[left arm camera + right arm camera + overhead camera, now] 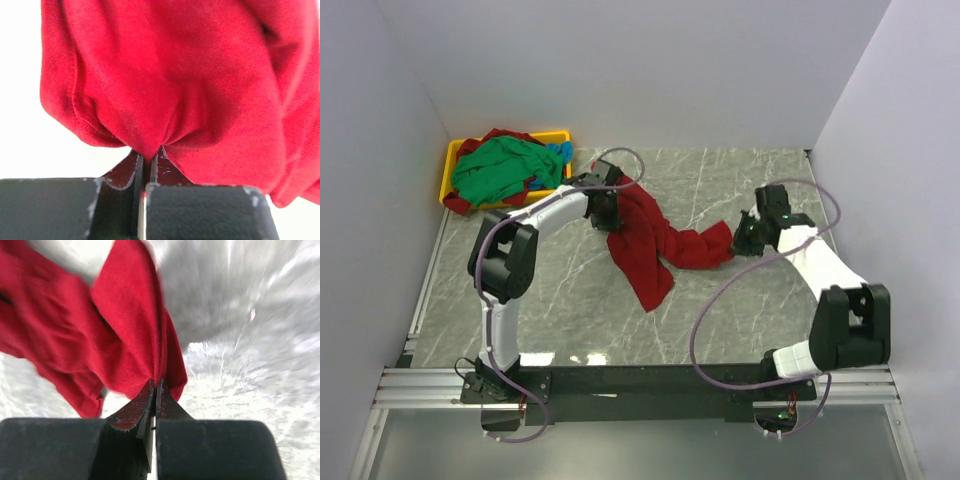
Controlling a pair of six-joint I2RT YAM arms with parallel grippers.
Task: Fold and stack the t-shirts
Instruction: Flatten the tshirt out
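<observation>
A deep red t-shirt (655, 240) hangs bunched between my two grippers over the middle of the grey marble table. My left gripper (608, 203) is shut on its left end; in the left wrist view the cloth (170, 75) bulges out of the closed gripper (148, 157). My right gripper (740, 238) is shut on the shirt's right end, and in the right wrist view a fold of the shirt (130, 340) is pinched at the closed gripper (156, 385). A lower flap droops onto the table (650, 285). No neck label shows.
A yellow tray (452, 160) at the back left holds a heap of shirts: green (500, 172) on top, red (500, 137) and blue (560, 152) showing beneath. White walls close in the table at the back and both sides.
</observation>
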